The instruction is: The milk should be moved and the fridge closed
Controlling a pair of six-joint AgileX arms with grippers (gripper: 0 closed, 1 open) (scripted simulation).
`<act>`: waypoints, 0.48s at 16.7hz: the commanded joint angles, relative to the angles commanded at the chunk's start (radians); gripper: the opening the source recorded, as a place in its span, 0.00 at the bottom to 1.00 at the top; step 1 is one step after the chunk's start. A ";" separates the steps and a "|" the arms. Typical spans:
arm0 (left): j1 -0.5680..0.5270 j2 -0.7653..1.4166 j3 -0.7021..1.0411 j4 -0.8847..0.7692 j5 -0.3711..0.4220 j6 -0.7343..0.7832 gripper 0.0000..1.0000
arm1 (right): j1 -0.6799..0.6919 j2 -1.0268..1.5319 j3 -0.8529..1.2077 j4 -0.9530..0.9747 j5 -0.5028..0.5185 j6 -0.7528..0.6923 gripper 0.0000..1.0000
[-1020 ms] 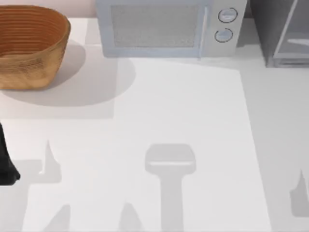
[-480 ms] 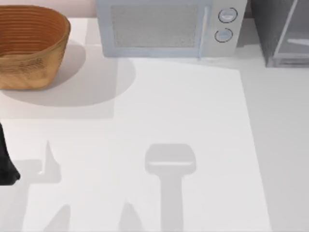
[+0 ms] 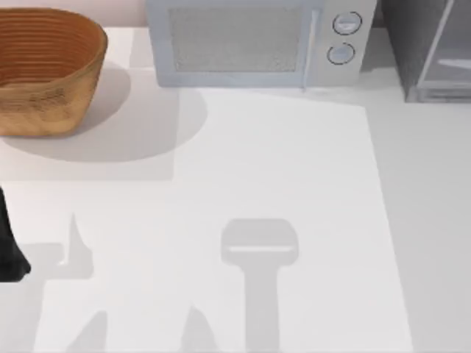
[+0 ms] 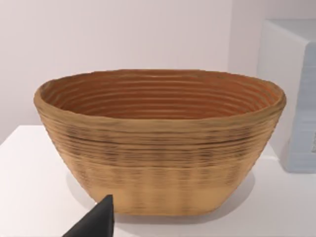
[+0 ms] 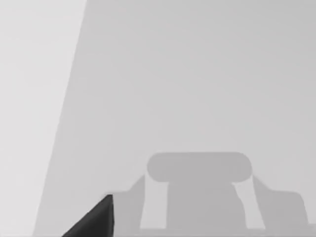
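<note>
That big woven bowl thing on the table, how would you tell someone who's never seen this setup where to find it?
Start at the white table and go to its far left corner by the back wall. To the left of the light grey microwave with two round knobs stands the basket. It is the one brown, ribbed, open-topped thing there; its neighbours are grey boxes.

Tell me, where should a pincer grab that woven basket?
Probably the rim of the woven basket, coming down from above: its bowl looks too wide to span, but the open top leaves the thin wall free to pinch inside and out.
</note>
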 joint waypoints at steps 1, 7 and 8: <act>0.000 0.000 0.000 0.000 0.000 0.000 1.00 | -0.020 0.021 0.012 -0.005 -0.014 -0.021 1.00; 0.000 0.000 0.000 0.000 0.000 0.000 1.00 | -0.355 0.366 0.170 -0.073 -0.199 -0.367 1.00; 0.000 0.000 0.000 0.000 0.000 0.000 1.00 | -0.440 0.458 0.205 -0.085 -0.241 -0.460 1.00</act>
